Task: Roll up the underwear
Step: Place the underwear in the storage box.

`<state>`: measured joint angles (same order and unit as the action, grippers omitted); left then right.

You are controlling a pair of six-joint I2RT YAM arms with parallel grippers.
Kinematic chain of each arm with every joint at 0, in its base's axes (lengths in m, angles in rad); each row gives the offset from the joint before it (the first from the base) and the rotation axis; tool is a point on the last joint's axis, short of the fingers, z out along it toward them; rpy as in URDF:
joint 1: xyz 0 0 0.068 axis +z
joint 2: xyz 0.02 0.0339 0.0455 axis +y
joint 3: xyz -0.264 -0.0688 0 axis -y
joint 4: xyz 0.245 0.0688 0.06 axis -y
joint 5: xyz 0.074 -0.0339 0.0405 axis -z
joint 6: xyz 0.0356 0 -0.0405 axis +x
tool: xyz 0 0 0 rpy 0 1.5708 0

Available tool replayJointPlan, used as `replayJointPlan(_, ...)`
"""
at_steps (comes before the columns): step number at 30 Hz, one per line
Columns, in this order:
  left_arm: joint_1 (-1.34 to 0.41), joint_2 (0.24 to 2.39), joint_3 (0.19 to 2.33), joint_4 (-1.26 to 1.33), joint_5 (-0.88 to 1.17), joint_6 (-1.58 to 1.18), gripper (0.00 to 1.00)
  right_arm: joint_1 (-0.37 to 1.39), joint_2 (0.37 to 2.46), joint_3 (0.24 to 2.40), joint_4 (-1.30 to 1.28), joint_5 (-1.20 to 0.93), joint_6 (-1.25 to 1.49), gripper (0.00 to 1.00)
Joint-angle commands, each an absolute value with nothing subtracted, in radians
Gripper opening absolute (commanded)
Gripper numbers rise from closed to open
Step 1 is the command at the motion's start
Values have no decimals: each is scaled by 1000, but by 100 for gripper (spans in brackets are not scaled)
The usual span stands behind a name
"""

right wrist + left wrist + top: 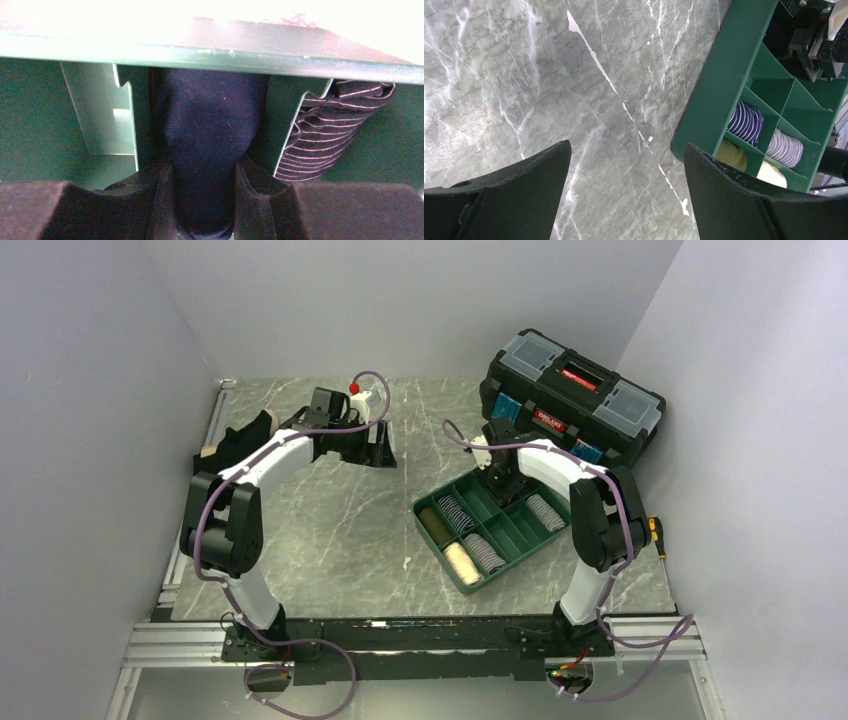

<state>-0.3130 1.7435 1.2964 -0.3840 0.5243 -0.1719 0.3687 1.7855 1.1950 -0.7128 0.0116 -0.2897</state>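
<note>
Right wrist: dark underwear [210,115] inside right gripper [204,167].

Green divided tray [518,532] sits on a grey marble table [330,530]. Black toolbox [570,395] with a red latch stands just behind the tray, to its right.

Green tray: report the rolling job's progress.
Done: striped rolls and tan rolls sit in the green plastic compartment tray. In hand: the right pincer clamps a dark navy cloth roll inside it. To do: a black, tan-banded garment lies outside, far left; left pincer open.
</note>
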Motion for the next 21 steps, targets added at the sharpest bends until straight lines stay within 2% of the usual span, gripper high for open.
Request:
replayJointPlan(1, -311, 1695, 1319, -382, 516, -148, 88, 369, 1817, 1156, -630, -59, -286, 12)
replayJointPlan(8, -311, 1695, 1332, -392, 513, -140, 87, 369, 1823, 1136, -619, -50, -288, 20)
replayJointPlan(15, -311, 1694, 1335, -393, 513, -137, 88, 369, 1766, 1183, -658, -45, -292, 51)
replayJointPlan(19, -311, 1694, 1335, -391, 515, -138, 88, 367, 1754, 1213, -681, -43, -295, 64)
replayJointPlan(21, -311, 1694, 1337, -394, 517, -136, 88, 367, 1751, 1219, -686, -38, -296, 66)
